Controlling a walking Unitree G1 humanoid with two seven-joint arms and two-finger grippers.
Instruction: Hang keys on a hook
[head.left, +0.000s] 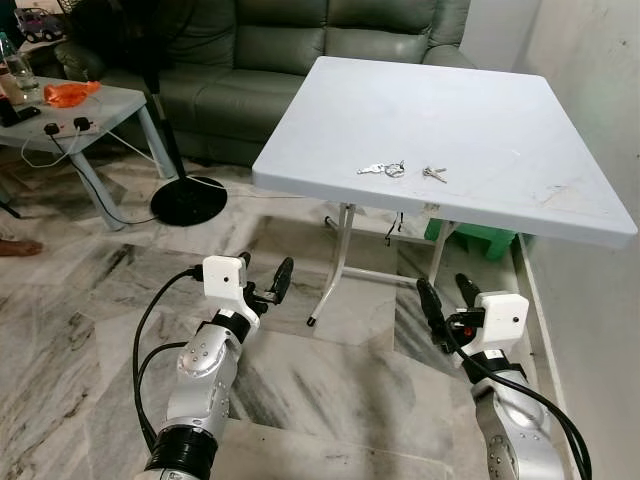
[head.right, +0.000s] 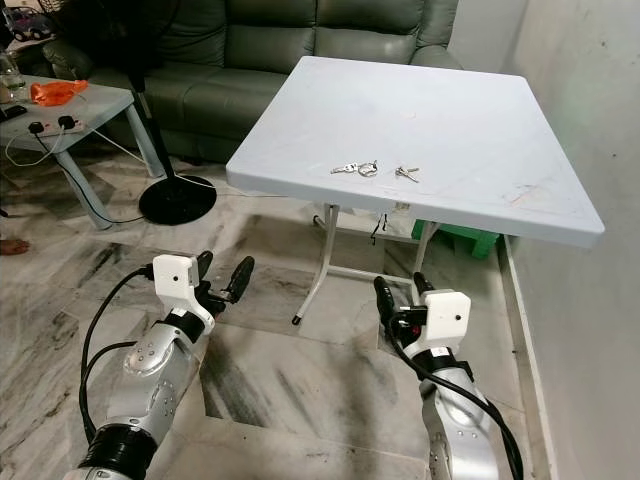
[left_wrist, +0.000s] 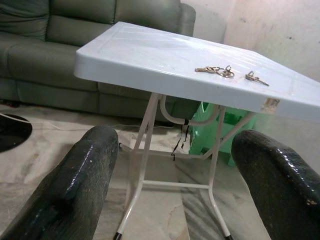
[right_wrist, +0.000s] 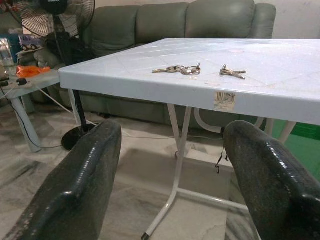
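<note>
A bunch of keys on a ring (head.left: 384, 168) lies near the front edge of a white folding table (head.left: 470, 110). A smaller key (head.left: 434, 173) lies just to its right. Both also lie in the wrist views, the ring of keys (right_wrist: 176, 69) and the small key (right_wrist: 232, 72). My left gripper (head.left: 264, 280) is open, held low in front of the table, short of its edge. My right gripper (head.left: 447, 297) is open too, in front of the table's front right part. Neither touches the keys.
A green sofa (head.left: 290, 50) stands behind the table. A standing fan's black base (head.left: 188, 200) sits on the marble floor at left. A grey side table (head.left: 70, 115) carries cables, a bottle and an orange thing. A green stool (head.left: 470, 240) sits under the table. A wall runs along the right.
</note>
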